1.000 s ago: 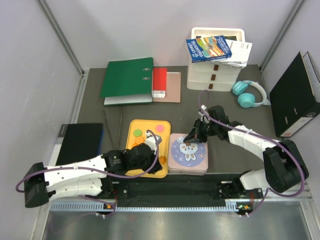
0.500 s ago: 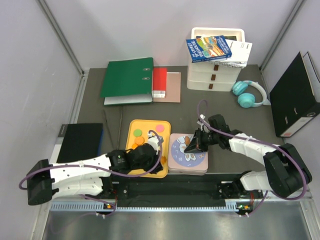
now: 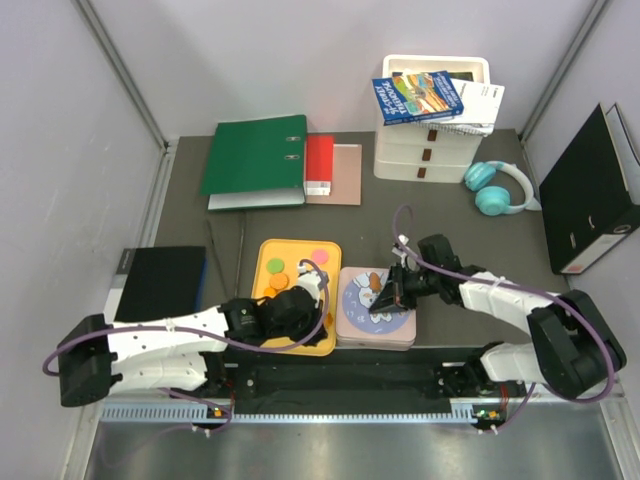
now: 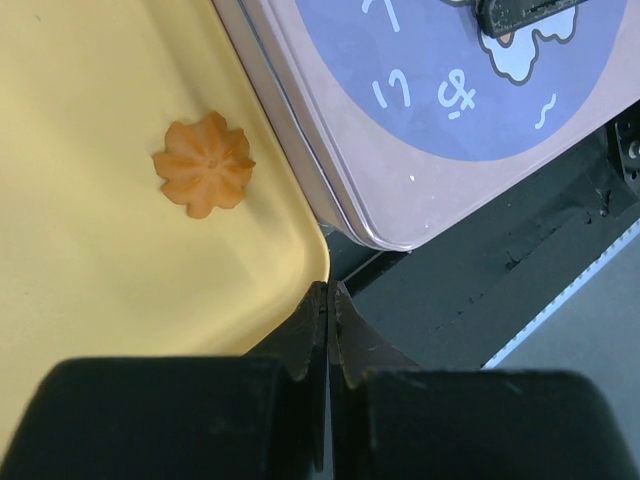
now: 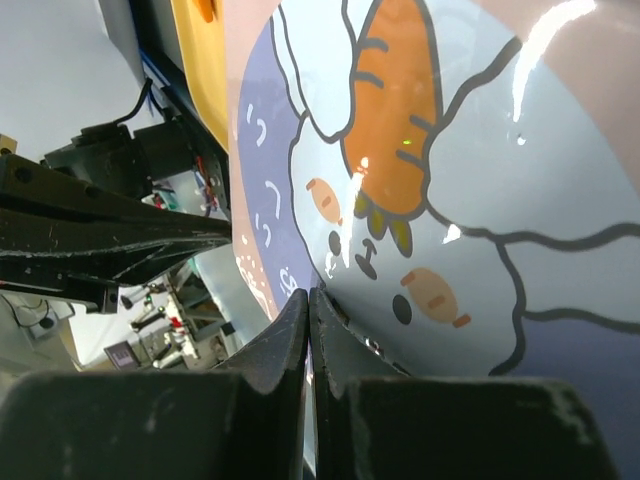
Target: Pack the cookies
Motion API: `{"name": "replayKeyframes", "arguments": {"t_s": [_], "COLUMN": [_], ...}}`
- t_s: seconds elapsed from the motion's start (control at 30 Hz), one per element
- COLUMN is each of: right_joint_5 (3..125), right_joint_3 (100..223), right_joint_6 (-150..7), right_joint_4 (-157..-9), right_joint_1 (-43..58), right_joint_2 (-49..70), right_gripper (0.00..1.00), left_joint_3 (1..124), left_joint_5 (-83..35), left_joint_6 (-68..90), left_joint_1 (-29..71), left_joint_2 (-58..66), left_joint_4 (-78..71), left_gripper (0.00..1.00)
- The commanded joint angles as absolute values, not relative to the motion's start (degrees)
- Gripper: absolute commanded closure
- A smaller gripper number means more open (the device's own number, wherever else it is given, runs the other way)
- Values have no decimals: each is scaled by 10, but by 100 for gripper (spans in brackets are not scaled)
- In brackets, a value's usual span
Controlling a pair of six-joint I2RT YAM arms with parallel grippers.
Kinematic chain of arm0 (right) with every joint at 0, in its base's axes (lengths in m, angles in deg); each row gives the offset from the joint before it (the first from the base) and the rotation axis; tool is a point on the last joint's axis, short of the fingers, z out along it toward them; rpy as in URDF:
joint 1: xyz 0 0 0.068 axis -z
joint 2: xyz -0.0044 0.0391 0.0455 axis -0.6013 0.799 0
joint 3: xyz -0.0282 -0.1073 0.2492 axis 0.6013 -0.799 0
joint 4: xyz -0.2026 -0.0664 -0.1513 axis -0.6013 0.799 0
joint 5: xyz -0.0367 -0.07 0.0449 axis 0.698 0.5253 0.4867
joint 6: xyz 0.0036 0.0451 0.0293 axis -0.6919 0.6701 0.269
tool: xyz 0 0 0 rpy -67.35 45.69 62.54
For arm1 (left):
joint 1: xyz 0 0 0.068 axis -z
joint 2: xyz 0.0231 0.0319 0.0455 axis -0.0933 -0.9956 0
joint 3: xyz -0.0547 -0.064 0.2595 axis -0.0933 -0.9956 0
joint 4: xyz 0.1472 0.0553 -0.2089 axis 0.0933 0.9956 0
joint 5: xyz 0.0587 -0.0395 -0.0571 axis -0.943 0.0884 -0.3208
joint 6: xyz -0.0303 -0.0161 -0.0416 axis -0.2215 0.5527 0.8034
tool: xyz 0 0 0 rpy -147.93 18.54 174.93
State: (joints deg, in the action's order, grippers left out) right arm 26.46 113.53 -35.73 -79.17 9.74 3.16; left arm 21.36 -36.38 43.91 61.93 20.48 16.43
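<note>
Orange flower-shaped cookie (image 4: 205, 164) on yellow plastic tray (image 4: 90, 260), beside lidded pink square tin (image 4: 420, 160). Clenched, empty: left hand (image 4: 327, 292) over tray corner; right hand (image 5: 308, 296) against lid. Probable next: open tin.

Soft, even light from above fills the top view, the dark counter (image 3: 440, 220) sharp, with only faint shadows beneath the arms. Close up in the right wrist view, white glare streaks the glossy tin lid (image 5: 450, 180), while the right claw (image 5: 308, 296) looms dark and soft-edged. The left wrist view glows on the yellow tray (image 4: 90, 250); the left claw (image 4: 327, 292) is a blurred black mass.
</note>
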Motion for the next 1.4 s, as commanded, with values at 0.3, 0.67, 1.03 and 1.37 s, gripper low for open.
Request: {"name": "replayKeyframes", "arguments": {"t_s": [0.3, 0.67, 1.03, 1.37], "right_joint_5": [322, 494, 589, 453], "right_joint_3": [1226, 1404, 1627, 1420], "right_joint_6": [-385, -401, -426, -420], "right_joint_4": [-675, -536, -395, -550], "right_joint_1": [92, 103, 136, 164], "right_joint_2": [-54, -14, 183, 51], "right_gripper": [100, 100, 100, 100], "left_joint_3": [269, 293, 186, 244], "left_joint_5": [-409, -379, -413, -551], "left_joint_6": [428, 356, 336, 401], "left_joint_1": [621, 621, 656, 656], "left_joint_2": [195, 163, 236, 253], "left_joint_4": [156, 154, 38, 102], "left_gripper": [100, 100, 100, 100]}}
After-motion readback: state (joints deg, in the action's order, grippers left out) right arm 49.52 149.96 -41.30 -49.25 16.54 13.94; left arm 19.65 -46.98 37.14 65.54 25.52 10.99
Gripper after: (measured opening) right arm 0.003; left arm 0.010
